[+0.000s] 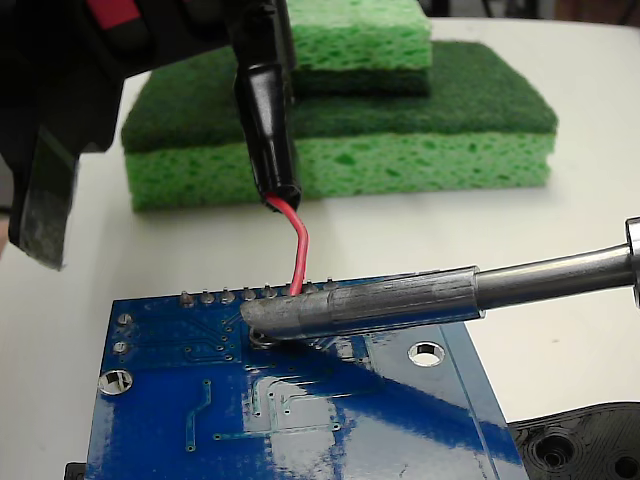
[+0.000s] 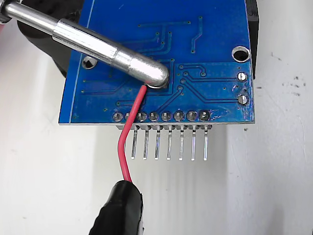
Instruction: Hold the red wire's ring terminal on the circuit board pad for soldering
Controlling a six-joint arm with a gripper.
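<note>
The blue circuit board (image 1: 300, 420) lies flat on the white table, also seen in the wrist view as board (image 2: 205, 44). My gripper (image 1: 262, 40) reaches down from the upper left, open, with the black sleeve (image 1: 266, 130) of the red wire (image 1: 300, 250) on one finger. The wire (image 2: 128, 142) curves over the row of solder pins (image 2: 166, 116) onto the board. Only a thin silver edge of the ring terminal (image 1: 263, 339) shows, pressed under a soldering iron tip (image 2: 146, 68). The pad is hidden beneath the tip and ring.
The metal soldering iron (image 1: 560, 275) enters from the right in the fixed view and lies low over the board. Two green sponges (image 1: 400, 150) are stacked behind it. A black plastic piece with holes (image 1: 590, 445) sits at the board's right corner.
</note>
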